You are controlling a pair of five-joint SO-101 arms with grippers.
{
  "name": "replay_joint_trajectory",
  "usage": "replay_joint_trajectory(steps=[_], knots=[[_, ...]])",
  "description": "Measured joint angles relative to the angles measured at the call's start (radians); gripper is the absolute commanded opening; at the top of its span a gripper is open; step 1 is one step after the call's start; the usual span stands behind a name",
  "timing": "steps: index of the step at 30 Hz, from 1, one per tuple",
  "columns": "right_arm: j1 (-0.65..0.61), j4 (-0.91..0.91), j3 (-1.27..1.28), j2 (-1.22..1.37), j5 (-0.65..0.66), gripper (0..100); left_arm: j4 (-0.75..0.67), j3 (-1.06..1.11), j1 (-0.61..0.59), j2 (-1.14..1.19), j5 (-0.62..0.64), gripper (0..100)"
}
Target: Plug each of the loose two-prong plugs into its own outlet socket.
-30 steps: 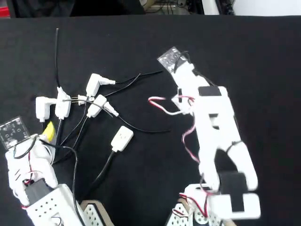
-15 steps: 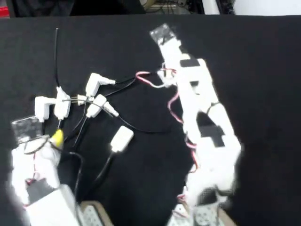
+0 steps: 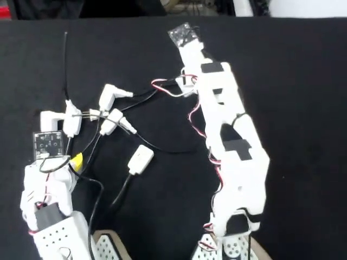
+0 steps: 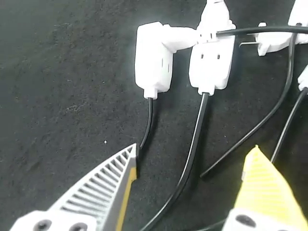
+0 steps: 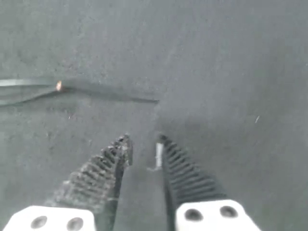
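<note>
- My left gripper (image 4: 193,148) hangs low over the black desk (image 4: 57,96). Its fingers are spread wide and it is empty. The grey finger (image 4: 113,175) and the yellow finger (image 4: 262,185) sit on either side of two black cables.
- Just ahead of it lies a white socket block (image 4: 210,60) with its slots facing up. Its thick cable (image 4: 192,139) runs back between my fingers.
- A white angled piece (image 4: 153,60) lies just beside the block and touches it at the far end. I cannot tell whether it is plugged in. Its thinner cable (image 4: 148,120) runs toward my grey finger.
- On the block's other side lies a small plug (image 4: 272,41). Its prongs (image 4: 246,44) point at the block and are bare, not inserted.
- From above, two more loose plugs lie in the tangle of cables. An angled plug (image 3: 111,94) is farther back and a second plug (image 3: 112,122) is nearer. The cables of both run toward my right arm (image 3: 227,124).
- A separate white socket (image 3: 140,159) lies on its own between my two arms. Its cable trails toward the arms' bases.
- My right arm is stretched far across the desk, well apart from the plugs.
- My right gripper (image 5: 143,142) is just above bare cloth. Its fingers are close, with only a narrow gap between the tips, and they grip nothing. A thin black cable (image 5: 110,94) lies on the desk ahead of it.
</note>
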Motion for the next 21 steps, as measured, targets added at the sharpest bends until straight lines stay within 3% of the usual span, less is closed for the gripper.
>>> replay_joint_trajectory(steps=[5, 10, 16, 21], knots=[[0.028, 0.25, -0.008, -0.043, 0.0, 1.5, -0.13, 0.0, -0.018, 0.002, 0.109, 34], [0.15, 0.413, 0.1, -0.229, 0.035, 1.7, -0.106, -0.166, 0.058, 0.106, 0.259, 28], [0.276, 0.278, 0.497, -0.5, 0.152, 1.6, -0.169, -0.508, 0.259, 0.583, 0.347, 29], [0.35, 0.005, 0.888, -0.695, 0.184, 1.8, -0.176, -0.822, 0.302, 1.112, 0.568, 29]])
